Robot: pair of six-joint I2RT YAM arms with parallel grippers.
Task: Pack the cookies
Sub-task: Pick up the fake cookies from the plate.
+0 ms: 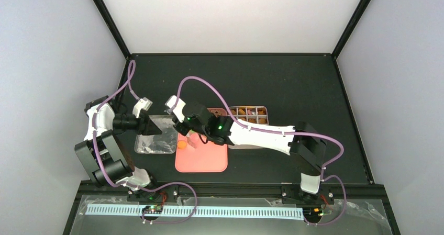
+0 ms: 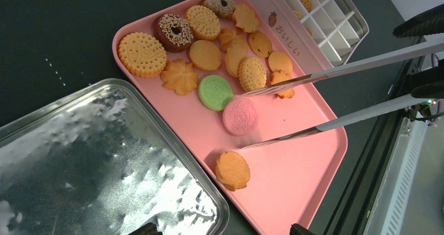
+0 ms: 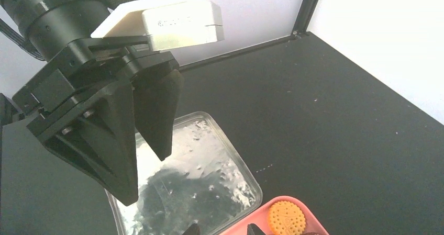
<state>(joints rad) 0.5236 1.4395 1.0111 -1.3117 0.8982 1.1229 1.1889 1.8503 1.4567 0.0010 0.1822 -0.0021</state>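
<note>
Cookies (image 2: 204, 54): small moulded biscuits, mostly orange-golden, clustered at one end of the tray (image 2: 293, 167). Shapes include a ridged waffle round (image 2: 142, 53), a sprinkled brown ring (image 2: 174, 31), a swirled flower (image 2: 179, 76), an embossed green round (image 2: 215, 92) and a pink round (image 2: 240, 116). A lone flower (image 2: 232, 170) lies apart by the tray's pan-side rim. A few more sit in the tin's cells.
Tray: pink, smooth, rectangular, with rounded corners and a low raised rim.
Tin (image 2: 340, 20): metal rim, white grid dividers, just beside the tray's cookie end.
Pan (image 2: 104, 156): shiny steel with rippled reflections and a rolled rim, beside the tray's long edge.
Tongs (image 2: 335, 70): two slim bright metal arms held apart above the tray, the pink round between their tips. Contact cannot be told.
Left gripper (image 3: 145, 178): black wedge fingers spread, empty, above the pan.
Right gripper (image 3: 223, 230): grasping the tongs above the tray.
Bench (image 2: 52, 36): matte black.
</note>
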